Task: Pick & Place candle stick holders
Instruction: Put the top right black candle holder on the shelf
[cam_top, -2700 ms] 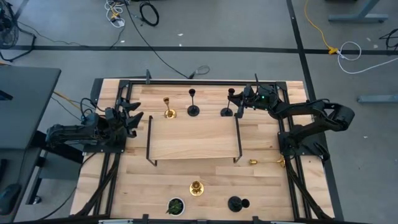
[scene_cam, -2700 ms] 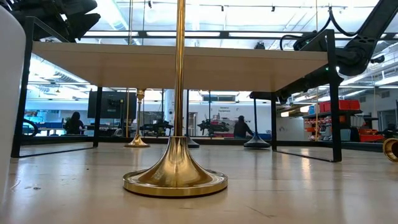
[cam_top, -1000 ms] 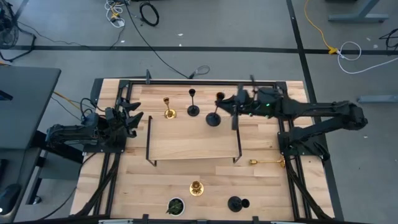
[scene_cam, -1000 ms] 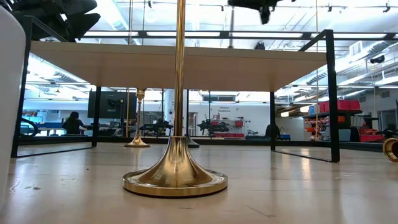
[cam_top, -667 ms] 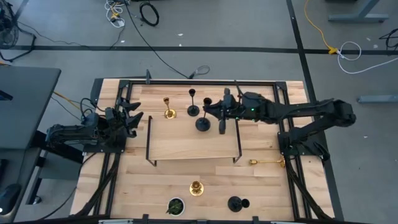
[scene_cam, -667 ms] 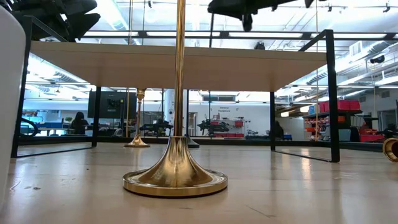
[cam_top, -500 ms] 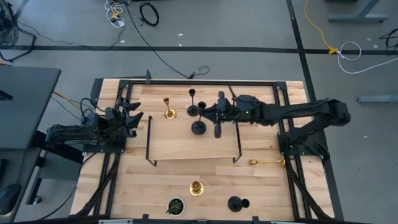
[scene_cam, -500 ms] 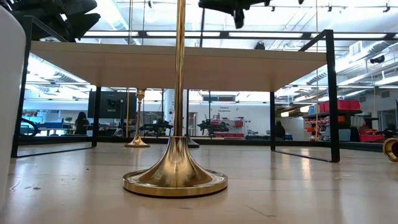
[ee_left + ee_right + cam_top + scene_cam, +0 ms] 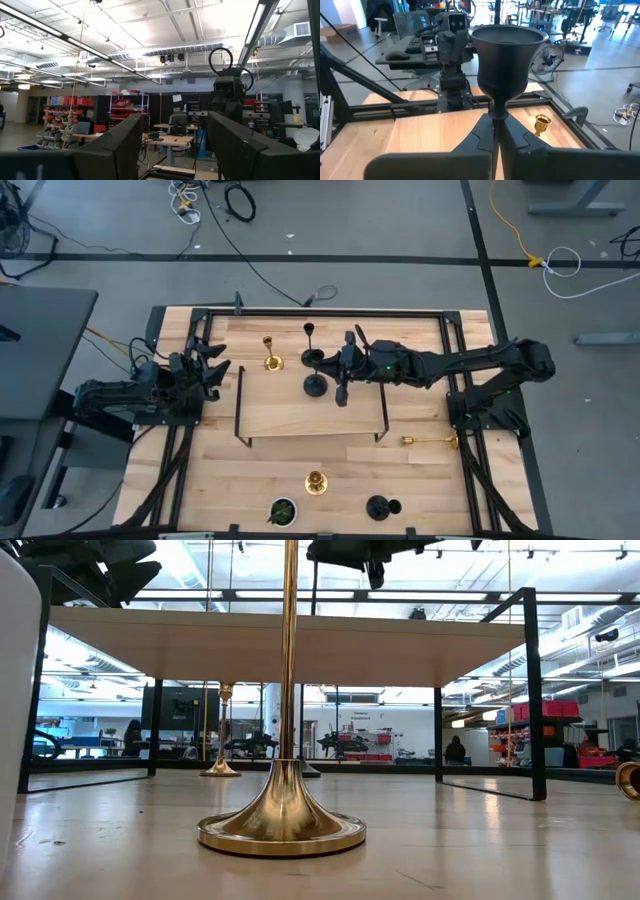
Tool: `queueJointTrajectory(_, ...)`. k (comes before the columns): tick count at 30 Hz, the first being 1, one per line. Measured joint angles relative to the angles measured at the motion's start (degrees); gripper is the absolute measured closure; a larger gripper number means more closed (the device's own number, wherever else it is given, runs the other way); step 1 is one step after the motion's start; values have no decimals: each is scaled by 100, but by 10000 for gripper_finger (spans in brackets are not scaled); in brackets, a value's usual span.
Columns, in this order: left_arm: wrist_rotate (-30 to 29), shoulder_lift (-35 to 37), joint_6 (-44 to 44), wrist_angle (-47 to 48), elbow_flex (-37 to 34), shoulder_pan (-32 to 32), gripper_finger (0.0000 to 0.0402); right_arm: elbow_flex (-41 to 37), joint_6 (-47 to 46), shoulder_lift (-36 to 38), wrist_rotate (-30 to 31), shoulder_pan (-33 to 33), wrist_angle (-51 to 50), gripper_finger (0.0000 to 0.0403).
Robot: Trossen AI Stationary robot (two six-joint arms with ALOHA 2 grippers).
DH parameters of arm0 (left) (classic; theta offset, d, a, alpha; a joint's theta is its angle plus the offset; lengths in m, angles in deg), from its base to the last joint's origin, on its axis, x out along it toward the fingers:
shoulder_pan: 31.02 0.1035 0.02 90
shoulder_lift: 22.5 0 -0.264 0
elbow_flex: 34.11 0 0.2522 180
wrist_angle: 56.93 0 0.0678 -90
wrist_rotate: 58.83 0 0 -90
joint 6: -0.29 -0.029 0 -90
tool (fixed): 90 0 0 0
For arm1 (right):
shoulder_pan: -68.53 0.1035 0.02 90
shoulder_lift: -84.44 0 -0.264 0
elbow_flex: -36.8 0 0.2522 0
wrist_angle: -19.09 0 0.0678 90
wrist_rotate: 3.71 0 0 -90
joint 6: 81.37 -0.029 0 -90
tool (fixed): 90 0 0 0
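Black candle stick holder (image 9: 316, 384), pinched by the right gripper's (image 9: 338, 370) jaws, has moved left from the frame's upper right to above the shelf (image 9: 300, 415).

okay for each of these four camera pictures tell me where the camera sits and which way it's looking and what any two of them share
High: overhead, straight down; both arms, right gripper carrying a black holder above the raised shelf.
Low: table height, level; gold holder close, arm overhead.
Left wrist: parked left gripper, looking into the room.
Right wrist: fingers clamp the black holder.
Shared: high and right wrist show the carried holder.
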Motion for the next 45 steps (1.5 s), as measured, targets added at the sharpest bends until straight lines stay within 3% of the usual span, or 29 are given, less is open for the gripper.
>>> queueJointTrajectory(32, 0, 0, -2, 2, 1, 1, 179, 7, 46, -241, -14, 7, 225, 402)
queueJointTrajectory(45, -22, 0, -4, 8, 0, 1, 179, 335, 95, -181, -19, 4, -445, 401)
